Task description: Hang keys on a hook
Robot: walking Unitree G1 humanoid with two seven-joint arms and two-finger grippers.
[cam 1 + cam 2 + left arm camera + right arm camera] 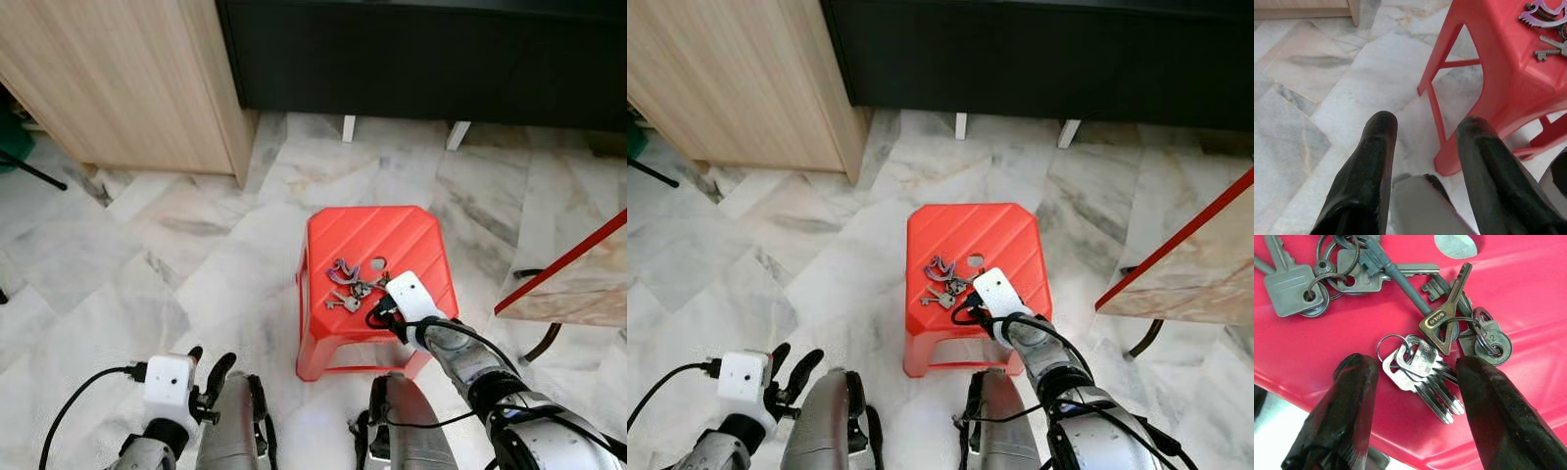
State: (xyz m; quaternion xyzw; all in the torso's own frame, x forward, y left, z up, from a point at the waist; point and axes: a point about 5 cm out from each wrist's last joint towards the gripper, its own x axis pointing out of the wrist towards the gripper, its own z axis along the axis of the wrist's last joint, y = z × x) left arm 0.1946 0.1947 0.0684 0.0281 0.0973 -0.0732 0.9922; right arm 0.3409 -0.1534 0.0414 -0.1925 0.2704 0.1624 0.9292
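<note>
Right arm [509, 397]: silver metallic casing with a black band at mid-forearm; a white rectangular wrist camera housing [412, 296] sits at its end, with a black cable looping from the housing back along the forearm.

Left arm [147, 452]: a white box-shaped wrist camera housing [169, 382] with a black cable entering its side, black collar beneath.

Left gripper [1425, 161]: two long black fingers [1369, 176], rounded tips, matte and slightly textured.

Right gripper [1413, 406]: fingers [1496, 411] of the same black, glossier finish.

Two silver-grey legs [230, 426] with black side trim.
</note>
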